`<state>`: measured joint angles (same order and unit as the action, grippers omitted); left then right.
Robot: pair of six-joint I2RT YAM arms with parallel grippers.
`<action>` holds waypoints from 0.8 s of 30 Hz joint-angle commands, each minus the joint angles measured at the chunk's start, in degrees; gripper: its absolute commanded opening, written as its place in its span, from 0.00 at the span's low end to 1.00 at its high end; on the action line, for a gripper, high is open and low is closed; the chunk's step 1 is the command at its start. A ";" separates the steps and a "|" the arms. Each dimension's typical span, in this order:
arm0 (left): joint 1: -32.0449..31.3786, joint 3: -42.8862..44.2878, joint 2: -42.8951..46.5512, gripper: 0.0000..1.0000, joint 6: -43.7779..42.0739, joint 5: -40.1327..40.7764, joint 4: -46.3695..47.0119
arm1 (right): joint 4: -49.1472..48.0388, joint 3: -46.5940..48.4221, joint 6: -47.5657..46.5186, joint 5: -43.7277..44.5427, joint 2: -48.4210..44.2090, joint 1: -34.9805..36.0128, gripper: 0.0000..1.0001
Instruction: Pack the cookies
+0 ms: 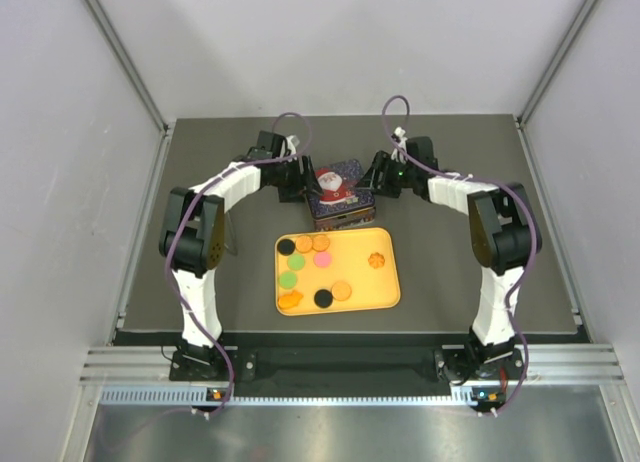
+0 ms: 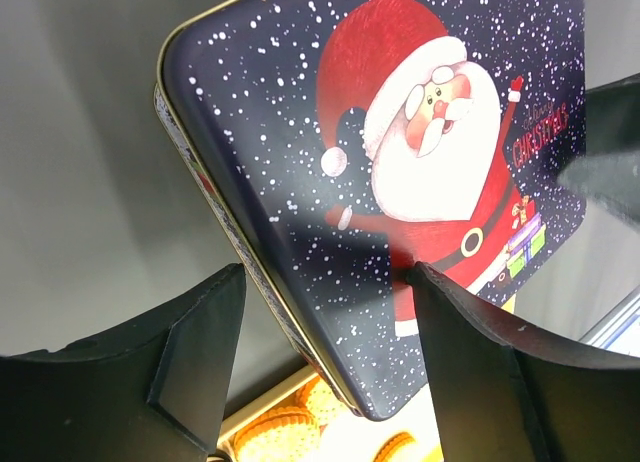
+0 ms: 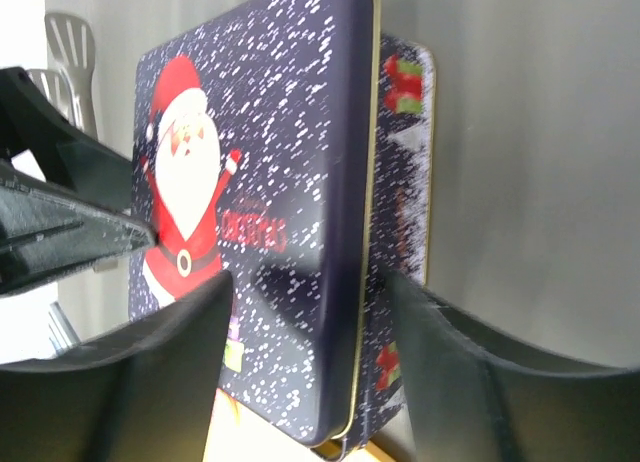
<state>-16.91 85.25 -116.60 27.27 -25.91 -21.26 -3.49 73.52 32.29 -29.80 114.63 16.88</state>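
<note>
Left arm [image 1: 200,287] and right arm [image 1: 493,302]: white link shells, black joint housings [image 1: 192,232], black bases [image 1: 200,362]. Grey-purple cable [image 1: 290,122] runs along each arm and loops clear near the wrist. Small green light [image 1: 399,166] on the right wrist housing. Left gripper [image 2: 325,272] fingers [image 2: 190,352]: matte black, broad, angular, flat inner faces. Right gripper [image 3: 307,277] fingers [image 3: 480,382]: same make, same finish.
</note>
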 commanded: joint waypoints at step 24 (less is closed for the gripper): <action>2.14 9.57 2.52 0.73 -10.12 8.85 -5.38 | 4.02 -17.35 2.24 9.93 -24.44 2.44 0.89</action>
<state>-15.00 90.65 -115.94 21.78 -20.27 -26.57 2.63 58.59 32.42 -22.50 95.37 16.91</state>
